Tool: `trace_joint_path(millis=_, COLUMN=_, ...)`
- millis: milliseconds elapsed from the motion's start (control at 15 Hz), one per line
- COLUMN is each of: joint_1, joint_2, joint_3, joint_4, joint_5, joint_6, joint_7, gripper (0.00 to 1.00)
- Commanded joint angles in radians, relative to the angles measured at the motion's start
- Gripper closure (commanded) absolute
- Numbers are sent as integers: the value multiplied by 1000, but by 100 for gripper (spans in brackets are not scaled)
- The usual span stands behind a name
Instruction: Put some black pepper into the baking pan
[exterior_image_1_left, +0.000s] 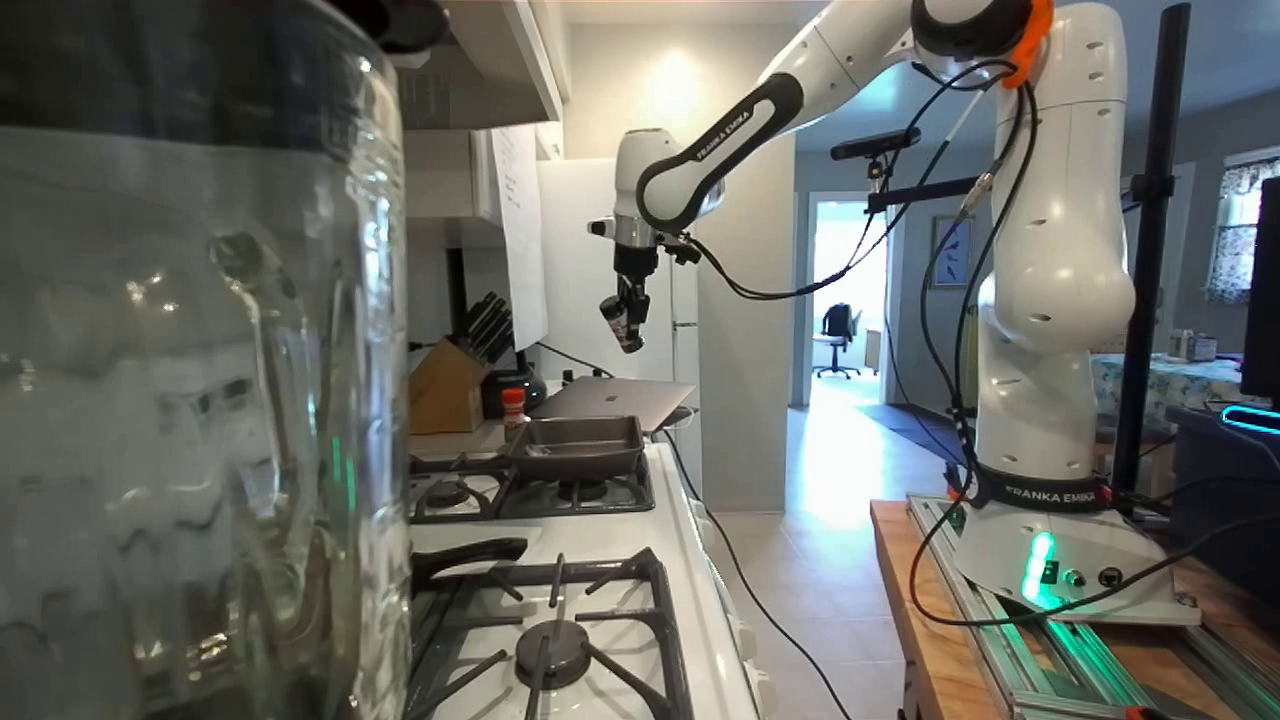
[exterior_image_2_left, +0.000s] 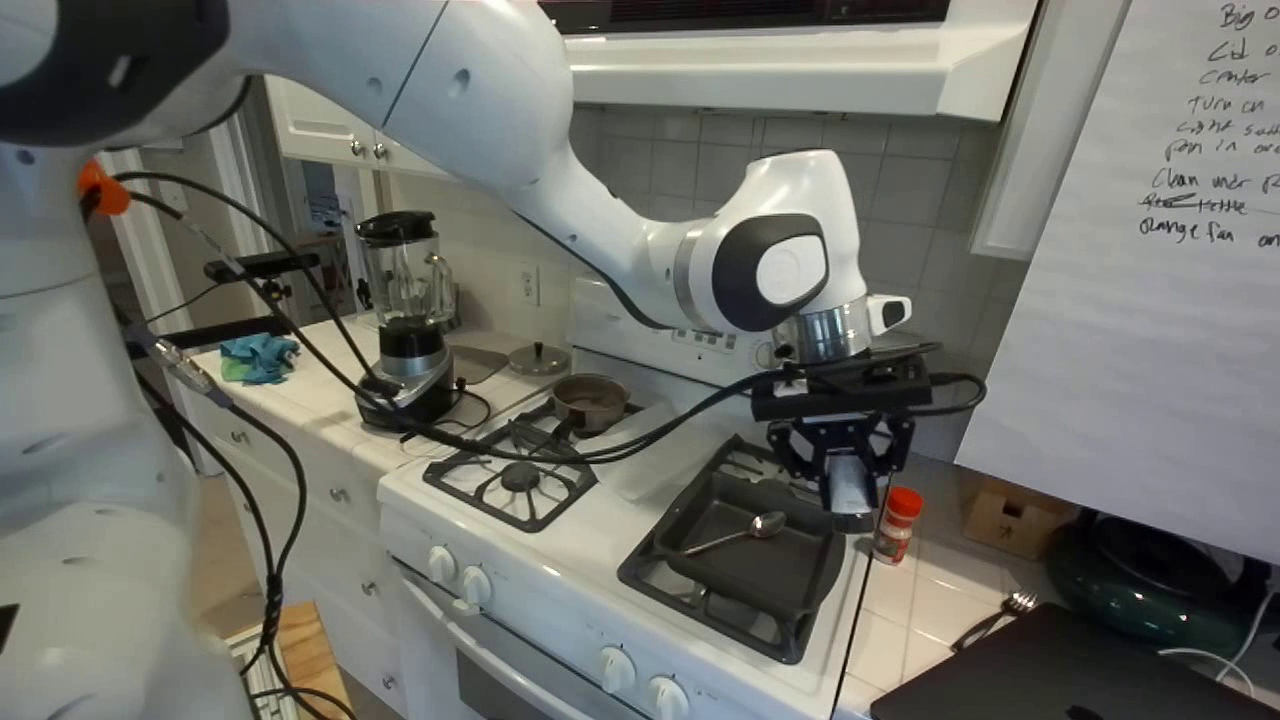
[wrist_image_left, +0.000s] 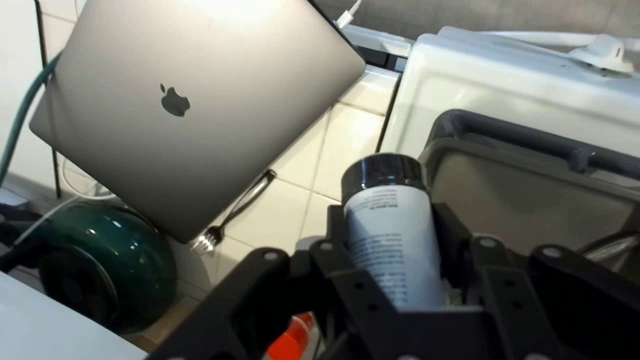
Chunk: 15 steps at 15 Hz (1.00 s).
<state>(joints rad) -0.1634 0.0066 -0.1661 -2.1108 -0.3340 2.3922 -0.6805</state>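
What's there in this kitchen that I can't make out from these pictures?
Jar: fine print too small and blurred, wrist view.
Red-capped shaker: partly hidden by the tool and cut off by the bottom edge, wrist view.
Baking pan: any pepper grains in it too small to tell, in an exterior view.
Handwritten sheet: lines cut off by the right edge, in an exterior view.

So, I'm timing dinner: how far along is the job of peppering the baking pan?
Done: the baking pan sits on the gas stove, and the pincer grips a black-capped spice jar.
In hand: the jar, held tilted above stove level.
Apparently left: shaking pepper into the pan; none shows falling, though its dark floor could hide some.
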Motion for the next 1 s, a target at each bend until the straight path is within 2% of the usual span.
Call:
trace_joint_path(millis=0, joint_1=15, joint_2=-58, joint_3=18, joint_4=-64, joint_5=7, joint_6=-20, joint_7=-173, gripper=80)
trace_joint_path(millis=67, joint_1=9, joint_2=-16, joint_3=12, joint_4=-23, joint_5=2, joint_6=-6, joint_7=-87, gripper=80)
trace_joint_path(millis=133, joint_1=12, joint_2=-17, joint_3=14, joint_4=-27, joint_5=2, joint_6=-7, joint_7=-94, gripper=55)
trace_joint_path(millis=467, joint_1=10, joint_2=-14, joint_3=12, joint_4=-27, joint_5=2, joint_6=-7, joint_7=-93, gripper=55)
trace_joint_path(millis=533, joint_1=5, joint_2=-15, joint_3=8, joint_4=-33, joint_5=-160, joint_6=65, joint_7=-56, gripper=80)
trace_joint_path(millis=667, joint_1=14, joint_2=-29, joint_3=17, joint_4=-14, joint_5=-247, joint_6=5, joint_7=-86, gripper=80)
trace_joint_path(millis=933, joint_1=29, joint_2=-51, joint_3=37, joint_4=-43, joint_5=-420, joint_6=-3, joint_7=-115, gripper=80)
